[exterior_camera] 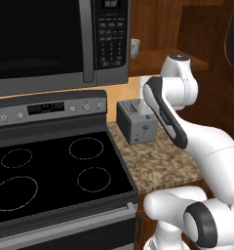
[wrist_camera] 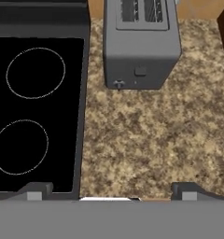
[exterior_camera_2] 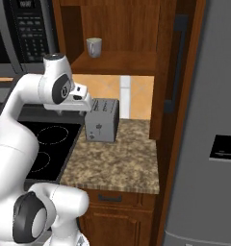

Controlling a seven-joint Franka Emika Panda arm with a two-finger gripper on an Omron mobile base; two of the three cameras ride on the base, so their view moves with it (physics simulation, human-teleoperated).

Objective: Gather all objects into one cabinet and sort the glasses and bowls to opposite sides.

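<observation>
The gripper (wrist_camera: 109,189) hangs over the near edge of the counter (wrist_camera: 142,140), looking straight down. Its two fingers (wrist_camera: 37,190) stand wide apart at the bottom of the hand view, with nothing between them but speckled brown stone and the stove's right edge. It holds nothing.

The arm (exterior_camera: 167,117) rises from the near right of the left base view and bends over the counter, the hand sitting above the stone just right of the stove (exterior_camera: 50,171). The stove's black glass top carries four thin ring marks and lies left of the counter, flush with it.

Farther back on the counter stands a grey toaster (exterior_camera_2: 102,120), upright, its two slots facing up and its lever side turned toward the near edge. It stands close to the tiled back wall and near the stove's right edge, apart from the gripper.

Above the stove hangs a dark microwave (exterior_camera: 50,39). To its right, above the toaster, the cabinet (exterior_camera_2: 117,29) stands open, its reddish-brown inside bare wood. A pale cup (exterior_camera_2: 93,47) stands upright on the cabinet's floor board, at its left side near the microwave. The cabinet door (exterior_camera_2: 177,72), with a long black bar handle, is swung out to the right, and a grey fridge (exterior_camera_2: 213,120) fills the right side.
</observation>
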